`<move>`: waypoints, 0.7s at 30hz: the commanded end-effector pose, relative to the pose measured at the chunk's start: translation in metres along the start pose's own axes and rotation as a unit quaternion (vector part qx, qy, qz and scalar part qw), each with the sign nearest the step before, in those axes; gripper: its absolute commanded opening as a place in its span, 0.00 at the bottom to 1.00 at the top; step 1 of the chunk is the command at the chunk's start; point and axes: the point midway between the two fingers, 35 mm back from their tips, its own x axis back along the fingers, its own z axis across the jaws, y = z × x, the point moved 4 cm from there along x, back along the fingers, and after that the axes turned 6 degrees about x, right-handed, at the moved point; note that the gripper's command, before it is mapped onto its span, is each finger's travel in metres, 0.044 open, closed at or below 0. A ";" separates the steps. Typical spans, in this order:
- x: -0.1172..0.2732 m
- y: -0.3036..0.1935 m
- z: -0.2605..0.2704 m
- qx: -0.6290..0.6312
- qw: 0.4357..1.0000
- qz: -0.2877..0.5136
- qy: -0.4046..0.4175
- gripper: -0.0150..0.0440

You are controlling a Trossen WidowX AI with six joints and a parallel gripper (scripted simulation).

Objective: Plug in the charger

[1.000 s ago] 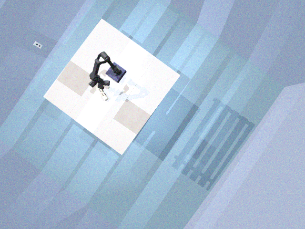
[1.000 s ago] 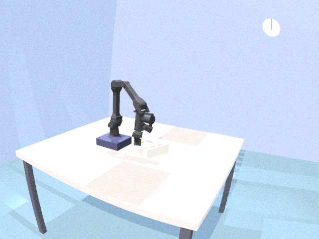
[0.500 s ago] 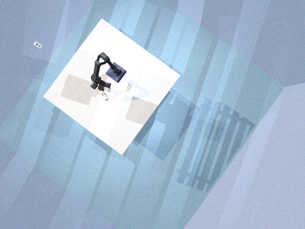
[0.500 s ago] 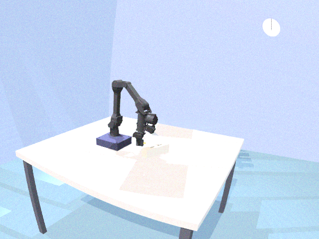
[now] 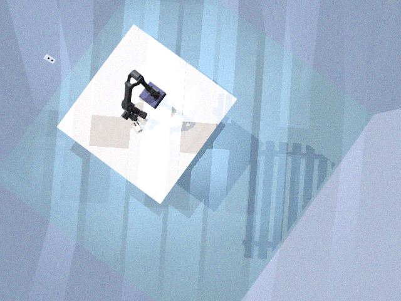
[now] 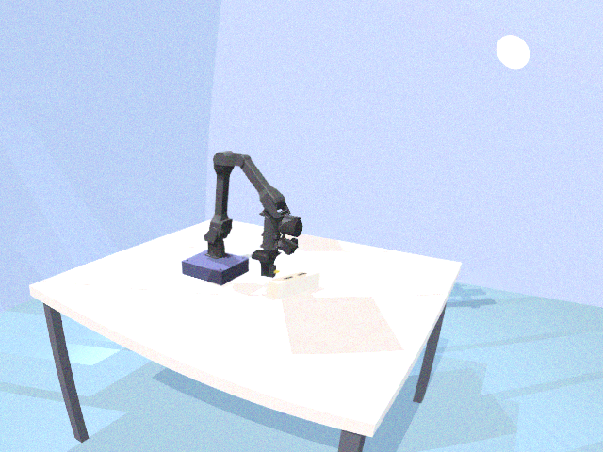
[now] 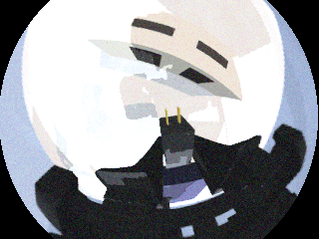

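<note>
From above: one black arm (image 5: 128, 93) (image 6: 221, 189), bent in a hook, up from a dark blue block (image 5: 142, 96) (image 6: 202, 271) on the desk (image 5: 109, 162) (image 6: 194, 321). From the side: up, over, then down to the hand (image 6: 268, 273) (image 7: 177, 149), low and just beside the white power strip (image 5: 137, 129) (image 6: 294, 285) (image 7: 186, 42). From the wrist: clamped on the black charger (image 7: 177, 131), gold prongs (image 7: 178, 115) out toward the strip, not in.

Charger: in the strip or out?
Out. The charger is gripped by the end effector; both brass prongs show bare in the wrist view, short of the power strip.
</note>
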 end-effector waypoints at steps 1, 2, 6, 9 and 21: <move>-0.003 0.003 0.006 -0.023 1.000 0.000 0.004 0.25; -0.003 0.003 0.007 -0.028 1.000 0.000 0.004 0.25; -0.005 0.005 0.012 -0.048 0.999 0.001 0.006 0.25; -0.006 0.007 0.015 -0.063 0.998 0.001 0.007 0.25; -0.012 0.013 0.031 -0.123 0.992 0.003 0.012 0.25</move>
